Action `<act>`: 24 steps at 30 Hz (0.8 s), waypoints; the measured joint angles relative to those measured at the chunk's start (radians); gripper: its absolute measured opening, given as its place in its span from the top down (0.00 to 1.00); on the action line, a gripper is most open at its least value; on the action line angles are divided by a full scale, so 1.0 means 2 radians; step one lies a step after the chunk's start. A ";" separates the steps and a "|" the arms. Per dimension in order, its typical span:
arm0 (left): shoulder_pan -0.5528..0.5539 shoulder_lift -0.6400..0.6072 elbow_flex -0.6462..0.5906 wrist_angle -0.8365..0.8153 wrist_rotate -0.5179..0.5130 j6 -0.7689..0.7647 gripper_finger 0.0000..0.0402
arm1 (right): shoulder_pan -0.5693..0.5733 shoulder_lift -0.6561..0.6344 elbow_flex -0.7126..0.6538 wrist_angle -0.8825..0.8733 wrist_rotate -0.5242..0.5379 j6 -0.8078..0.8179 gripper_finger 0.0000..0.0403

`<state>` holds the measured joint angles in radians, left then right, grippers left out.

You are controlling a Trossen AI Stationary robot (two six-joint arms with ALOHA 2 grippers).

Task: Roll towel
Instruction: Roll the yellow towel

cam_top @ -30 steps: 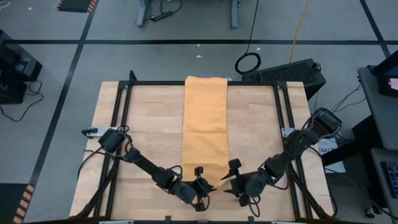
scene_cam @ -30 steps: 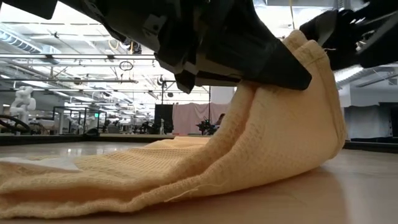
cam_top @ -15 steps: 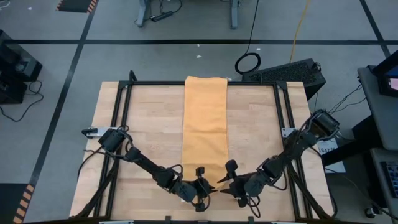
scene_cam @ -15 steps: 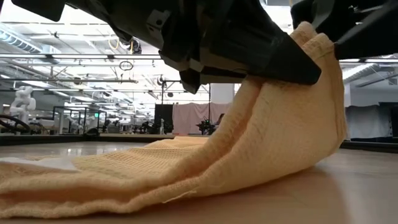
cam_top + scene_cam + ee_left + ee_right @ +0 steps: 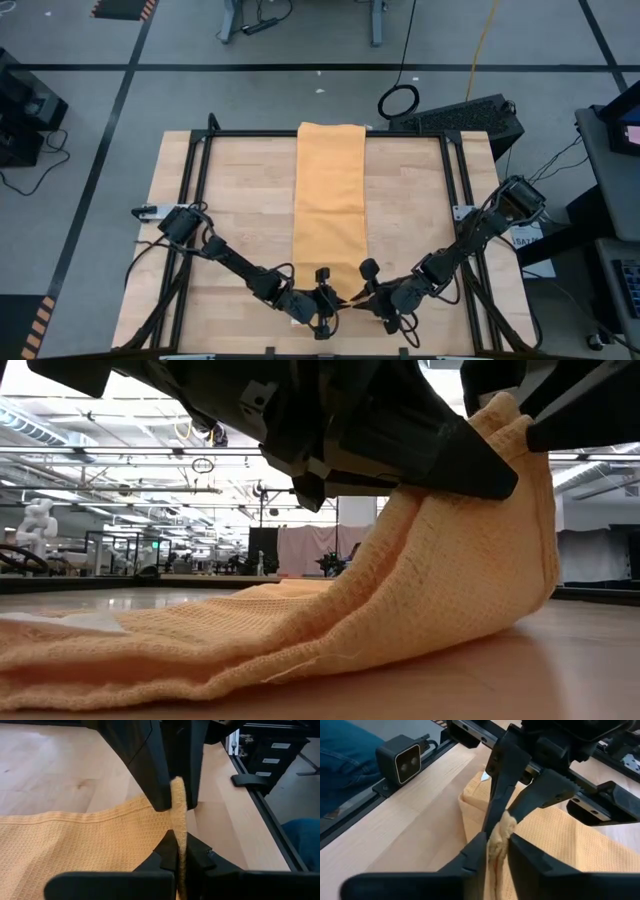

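The mustard-yellow towel (image 5: 328,200) lies as a long folded strip from the table's far edge toward its near edge. Its near end (image 5: 470,510) is raised off the wood, and the rest lies flat on the table. My left gripper (image 5: 330,297) and my right gripper (image 5: 358,290) meet at this raised near end, close to the table's near edge. My left gripper is shut on the cloth; my right is still closing around it. The left wrist view (image 5: 181,855) and the right wrist view (image 5: 496,851) each show that arm's own fingers, with the other arm's fingers facing them. My left gripper pinches the towel's raised near edge (image 5: 179,827) between its two fingers, coming in low from the table's left. The edge stands upright as a bunched fold of several layers, lifted clear. My right gripper is closing its two fingers around the same bunched near edge (image 5: 502,827), coming in low from the table's right, close against the left gripper's fingers (image 5: 500,780). The cloth slopes slack from the hold down to the table (image 5: 250,650).
Black frame rails (image 5: 200,170) run along the table's sides. A small black camera box (image 5: 402,762) sits at the near rail. Bare wood (image 5: 240,210) shows on both sides of the towel strip. Blue cloth of a person (image 5: 345,750) shows beyond the near edge.
My right gripper has partly closed around the towel's raised near end beside my left gripper. The towel's near end stays raised and the rest stays flat.
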<state>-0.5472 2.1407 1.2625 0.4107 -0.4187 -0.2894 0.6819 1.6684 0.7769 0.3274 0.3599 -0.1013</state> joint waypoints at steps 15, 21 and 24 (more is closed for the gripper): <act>-0.031 0.000 0.000 0.010 -0.022 0.043 0.68 | 0.015 0.000 0.000 -0.006 0.007 0.104 0.99; -0.075 -0.008 0.000 -0.059 -0.124 0.016 0.39 | 0.026 0.000 0.000 -0.010 0.040 0.174 0.99; -0.105 -0.017 0.000 -0.118 -0.132 -0.013 0.35 | 0.026 0.000 0.000 -0.016 0.054 0.195 0.99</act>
<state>-0.7565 2.1074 1.2625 0.1748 -0.6829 -0.3147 0.7345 1.6688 0.7769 0.2960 0.4676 0.2889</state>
